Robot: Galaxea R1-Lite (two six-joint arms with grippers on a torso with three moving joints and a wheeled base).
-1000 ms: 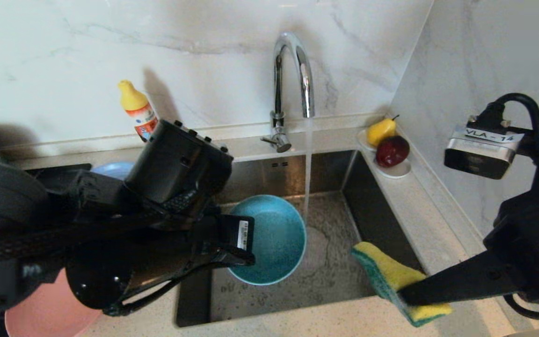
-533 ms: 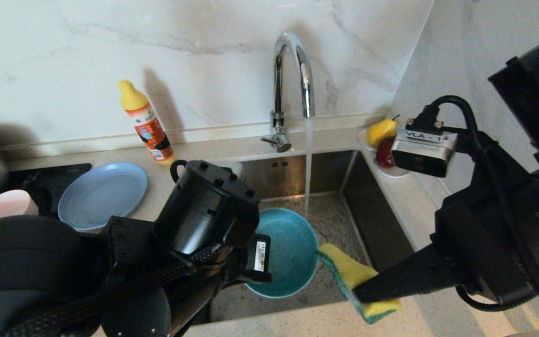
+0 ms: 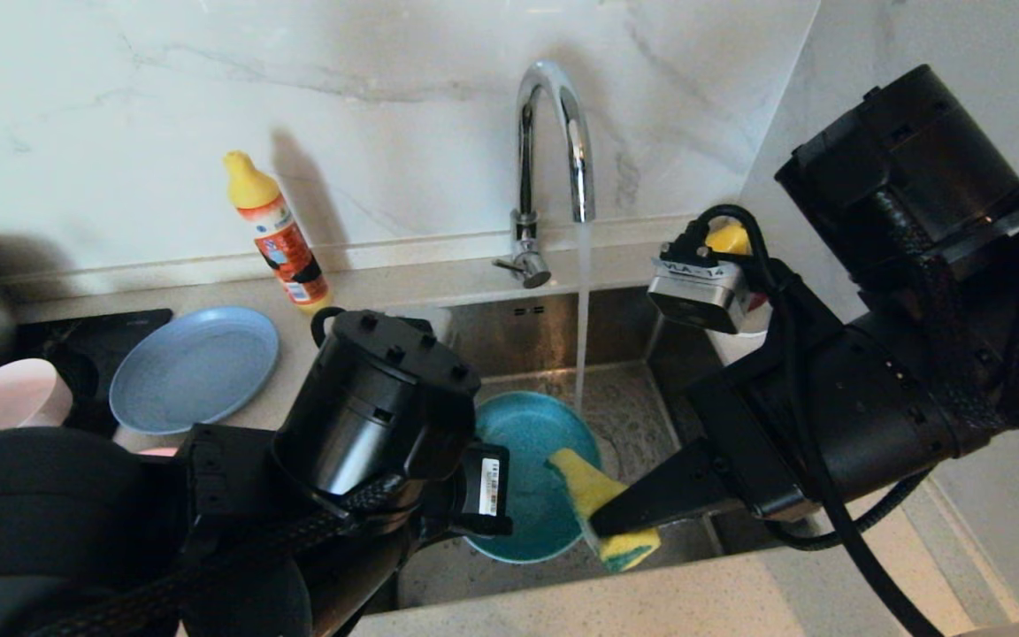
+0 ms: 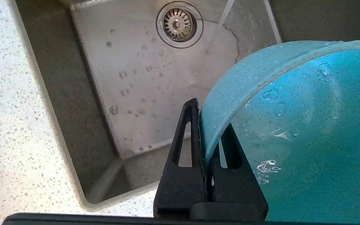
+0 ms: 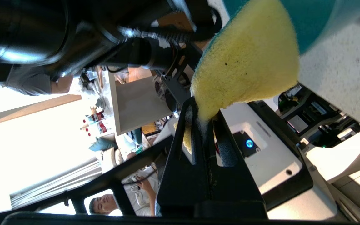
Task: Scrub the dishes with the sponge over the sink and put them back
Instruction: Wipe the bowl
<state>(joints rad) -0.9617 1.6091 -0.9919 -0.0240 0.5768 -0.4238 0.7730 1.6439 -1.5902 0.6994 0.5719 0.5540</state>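
- The left end effector (image 4: 205, 147) is clamped on the rim of the small teal bowl (image 3: 523, 473), one finger outside the wall and one inside, and holds it tilted above the sink (image 3: 624, 407).
- In the left wrist view the teal bowl (image 4: 295, 134) carries water drops on its inner face, and below it lie the wet steel floor and the round strainer drain (image 4: 179, 24).
- The right end effector (image 5: 207, 125) is pinched tight on one end of the yellow sponge (image 3: 602, 513), which bulges out past the fingertips, its green scouring side facing the bowl.
- From the head view the sponge sits right at the bowl's near right rim; whether it actually presses on the bowl I cannot tell.
- In the right wrist view the sponge (image 5: 245, 62) fills the space ahead of the fingers, with the teal bowl's edge (image 5: 311, 22) just beyond it.
- Water runs in a thin stream from the curved chrome tap (image 3: 554, 141) into the sink, falling just behind the bowl.
- On the tabletop (image 3: 616, 610) to the left of the sink lies the large grey-blue plate (image 3: 194, 367), and further left stands the small pale pink bowl (image 3: 14, 402).
- Behind the plate, by the marble wall, stands an orange bottle with a yellow cap (image 3: 275, 230).
- A yellow pear (image 3: 727, 239) peeks out behind the right arm's camera, at the sink's far right corner.
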